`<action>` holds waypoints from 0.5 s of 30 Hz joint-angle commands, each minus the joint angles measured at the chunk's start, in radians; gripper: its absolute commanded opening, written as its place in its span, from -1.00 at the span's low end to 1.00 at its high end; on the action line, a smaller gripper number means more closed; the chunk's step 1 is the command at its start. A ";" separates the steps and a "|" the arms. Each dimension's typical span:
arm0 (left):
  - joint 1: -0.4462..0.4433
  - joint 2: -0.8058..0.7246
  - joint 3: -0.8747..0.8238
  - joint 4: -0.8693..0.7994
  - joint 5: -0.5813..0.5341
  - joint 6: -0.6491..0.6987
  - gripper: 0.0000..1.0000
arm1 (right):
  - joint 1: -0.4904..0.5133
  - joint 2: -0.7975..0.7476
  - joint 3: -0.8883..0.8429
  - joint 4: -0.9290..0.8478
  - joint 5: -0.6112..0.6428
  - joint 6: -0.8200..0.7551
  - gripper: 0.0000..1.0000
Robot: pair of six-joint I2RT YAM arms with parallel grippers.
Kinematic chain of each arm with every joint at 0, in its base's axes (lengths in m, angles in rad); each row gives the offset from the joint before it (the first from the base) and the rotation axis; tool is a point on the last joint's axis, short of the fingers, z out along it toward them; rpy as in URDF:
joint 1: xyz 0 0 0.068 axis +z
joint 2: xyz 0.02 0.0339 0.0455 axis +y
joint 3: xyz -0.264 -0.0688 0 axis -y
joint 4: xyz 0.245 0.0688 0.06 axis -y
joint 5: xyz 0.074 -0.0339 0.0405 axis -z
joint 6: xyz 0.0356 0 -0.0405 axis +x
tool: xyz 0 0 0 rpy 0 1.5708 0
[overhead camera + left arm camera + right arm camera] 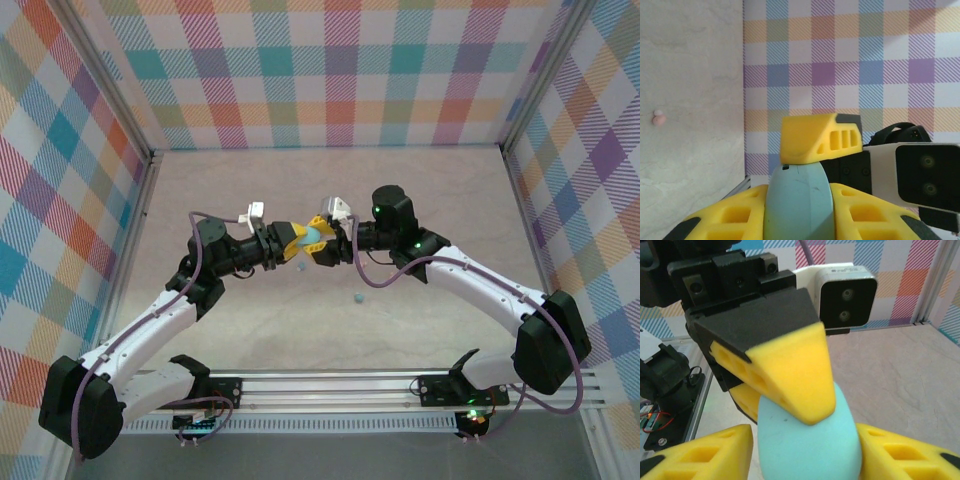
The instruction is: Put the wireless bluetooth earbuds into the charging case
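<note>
Two end effectors meet above the surface (420, 200): the left end effector (298, 243) clamps the light blue charging case (310, 237), and the right end effector (323, 247) brackets it, grip uncertain. Two blue earbuds lie below. Probably the step is handing the case from the left end effector to the right.

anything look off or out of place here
The light blue case is up in the air, clamped in the left tool, while two earbuds that belong with it lie loose on the table: both light blue.
</note>
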 commanded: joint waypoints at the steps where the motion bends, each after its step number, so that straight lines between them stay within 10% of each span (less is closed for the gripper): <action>1: 0.006 -0.027 0.009 0.081 -0.011 -0.016 -0.58 | 0.011 0.007 0.027 -0.048 -0.058 -0.047 0.14; 9: 0.007 -0.025 0.008 0.076 -0.005 -0.012 -0.58 | 0.011 -0.004 0.032 -0.052 -0.039 -0.065 -0.23; 15: 0.006 -0.024 0.006 0.073 0.000 -0.012 -0.58 | 0.010 -0.008 0.045 -0.046 -0.051 -0.054 -0.09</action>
